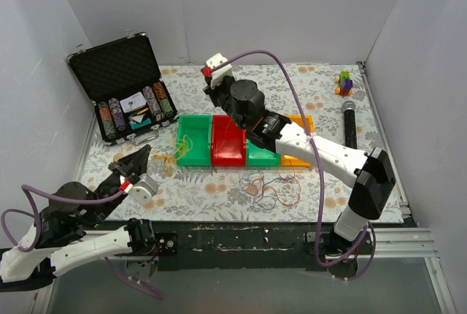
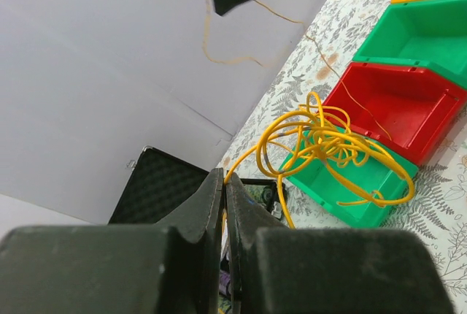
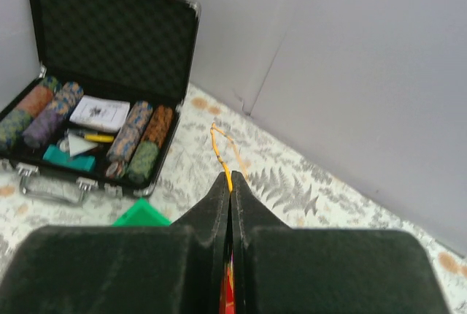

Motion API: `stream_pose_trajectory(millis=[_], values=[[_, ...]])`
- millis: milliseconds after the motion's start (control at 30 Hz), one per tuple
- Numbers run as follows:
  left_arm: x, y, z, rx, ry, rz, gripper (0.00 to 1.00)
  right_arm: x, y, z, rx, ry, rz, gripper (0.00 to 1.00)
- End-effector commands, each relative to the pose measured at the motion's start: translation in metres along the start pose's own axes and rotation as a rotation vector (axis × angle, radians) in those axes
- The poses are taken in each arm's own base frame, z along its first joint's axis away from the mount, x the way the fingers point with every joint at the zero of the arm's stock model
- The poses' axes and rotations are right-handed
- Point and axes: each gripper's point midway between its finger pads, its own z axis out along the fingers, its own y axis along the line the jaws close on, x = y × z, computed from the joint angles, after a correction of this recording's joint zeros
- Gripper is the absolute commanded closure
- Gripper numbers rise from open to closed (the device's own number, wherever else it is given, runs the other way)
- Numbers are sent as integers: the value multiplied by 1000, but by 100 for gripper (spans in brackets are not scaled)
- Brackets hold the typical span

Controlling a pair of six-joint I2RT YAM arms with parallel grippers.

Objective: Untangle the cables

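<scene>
Left hand (image 2: pixel 224 181): clenched on yellow cable (image 2: pixel 321 142), which coils at green bin (image 2: pixel 343 190). Right hand (image 3: pixel 230 179): clenched on orange cable (image 3: pixel 221 146).

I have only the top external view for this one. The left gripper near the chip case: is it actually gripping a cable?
Observer: Yes. The left wrist view shows the left gripper shut on the yellow cable, which runs from its tips to a tangle over the green bin.
Reviewer: And the other one, raised at the back?
Observer: In the right wrist view the right gripper is shut on a thin strand that pokes out past its tips.
Reviewer: Where does that strand lead?
Observer: The left wrist view shows it trailing down across the red bin toward the yellow tangle; the exact end is unclear.
</scene>
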Motion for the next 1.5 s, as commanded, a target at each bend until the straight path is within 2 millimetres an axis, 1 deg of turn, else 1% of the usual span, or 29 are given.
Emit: stream_pose_trajectory(millis=[0, 67, 167, 200, 233, 333, 433, 500, 533, 700, 767, 833, 867, 1000, 1033, 1167, 1267, 1467], values=[[-4, 4, 3, -11, -5, 20, 100, 1, -12, -21, 13, -32, 80, 99], [-5, 2, 4, -7, -8, 24, 100, 15, -12, -29, 7, -10, 96, 99], [-4, -1, 6, 2, -4, 37, 100, 37, -6, -42, -17, 30, 121, 99], [-3, -3, 7, 4, 0, 41, 100, 41, -5, -46, -26, 36, 137, 99], [-3, -3, 8, 2, 0, 42, 100, 49, -3, -50, -33, 53, 140, 99], [-2, -4, 9, 7, 4, 46, 100, 65, 1, -61, -51, 88, 171, 99], [-2, -5, 10, 7, 2, 48, 100, 82, 2, -67, -52, 123, 179, 99], [-3, -5, 11, 4, 2, 51, 100, 92, 5, -64, -64, 150, 170, 99], [-4, -4, 11, 3, -1, 51, 100, 97, 9, -62, -81, 161, 197, 99], [-4, -3, 11, -2, 1, 51, 100, 115, 24, -44, -162, 193, 270, 99], [-4, -3, 12, -3, 4, 53, 100, 125, 25, -35, -167, 213, 317, 99], [-4, -3, 11, -2, 3, 55, 100, 135, 26, -31, -172, 229, 387, 99], [-3, -3, 11, -3, 6, 59, 100, 144, 26, -30, -163, 246, 410, 99], [-3, -3, 11, 0, 7, 63, 100, 177, 28, -35, -126, 327, 447, 99], [-2, -3, 11, 2, 10, 66, 100, 189, 29, -37, -114, 356, 450, 99], [-1, -5, 10, 4, 8, 67, 100, 215, 30, -43, -86, 423, 446, 99], [-1, -6, 11, 2, 4, 66, 100, 229, 36, -43, -94, 464, 442, 99], [-4, -4, 11, 2, -4, 62, 100, 273, 48, -43, -92, 596, 428, 99]])
